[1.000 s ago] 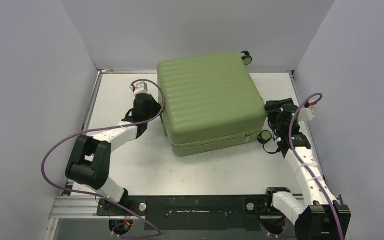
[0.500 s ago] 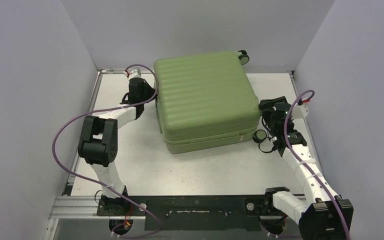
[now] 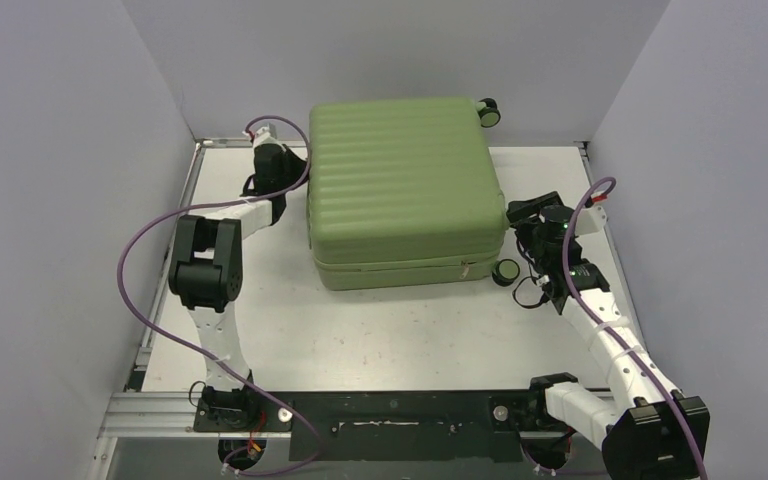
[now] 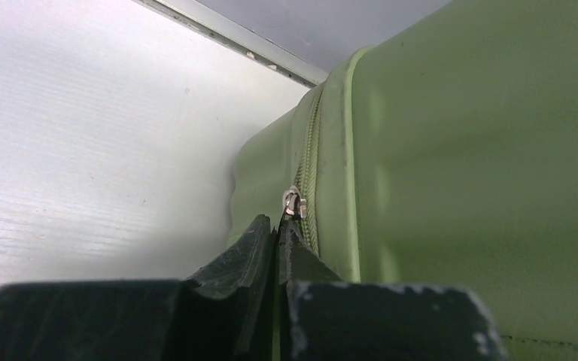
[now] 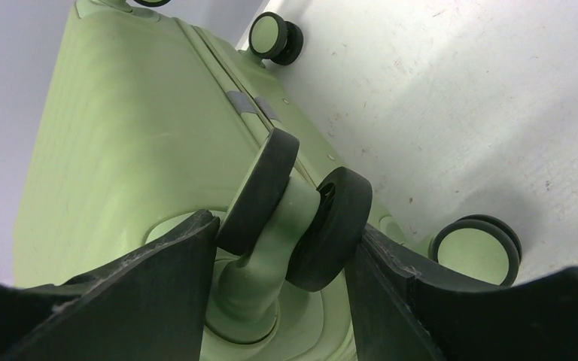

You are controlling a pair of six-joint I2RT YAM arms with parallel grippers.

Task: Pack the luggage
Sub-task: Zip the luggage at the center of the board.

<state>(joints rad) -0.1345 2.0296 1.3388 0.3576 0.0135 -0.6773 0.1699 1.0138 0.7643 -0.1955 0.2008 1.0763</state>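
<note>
The luggage (image 3: pixel 400 180) is a large light-green ribbed suitcase lying flat and closed at the back of the table. My left gripper (image 3: pixel 303 180) is at its far left side. In the left wrist view this gripper (image 4: pixel 277 226) is shut on the zipper pull, just below the silver slider (image 4: pixel 293 203) on the zipper line of the luggage (image 4: pixel 459 150). My right gripper (image 3: pixel 518 220) is at the luggage's right end. In the right wrist view it (image 5: pixel 287 227) is closed on a black double wheel (image 5: pixel 271 188), one finger on each side.
The white table (image 3: pixel 410 330) is boxed in by grey walls at the left, right and back. Three more wheels (image 5: pixel 476 250) (image 5: pixel 271 36) stick out of the luggage's right end. Purple cables loop beside both arms.
My left gripper has slid toward the back along the luggage's left side, still shut on the zipper pull. The luggage has turned squarer to the table. My right gripper followed its wheel end leftward.
</note>
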